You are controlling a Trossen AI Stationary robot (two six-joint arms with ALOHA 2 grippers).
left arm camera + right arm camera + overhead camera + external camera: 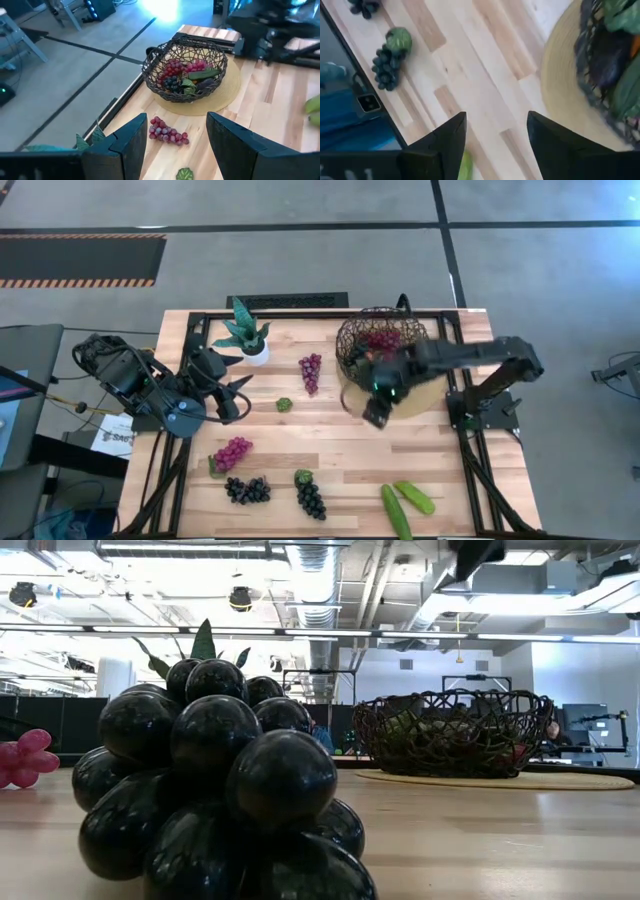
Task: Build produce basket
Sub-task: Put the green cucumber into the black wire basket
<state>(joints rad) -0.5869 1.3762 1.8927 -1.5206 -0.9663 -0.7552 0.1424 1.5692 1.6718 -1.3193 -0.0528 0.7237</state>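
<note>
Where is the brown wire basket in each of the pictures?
High view: the basket is at the table's far edge, right of middle, partly under the right arm.
Low view: it stands right of middle, behind the big black grapes.
Left wrist view: upper middle, full of produce.
Right wrist view: only its edge shows, far right.
Shared landmark: the tan round mat under it.
</note>
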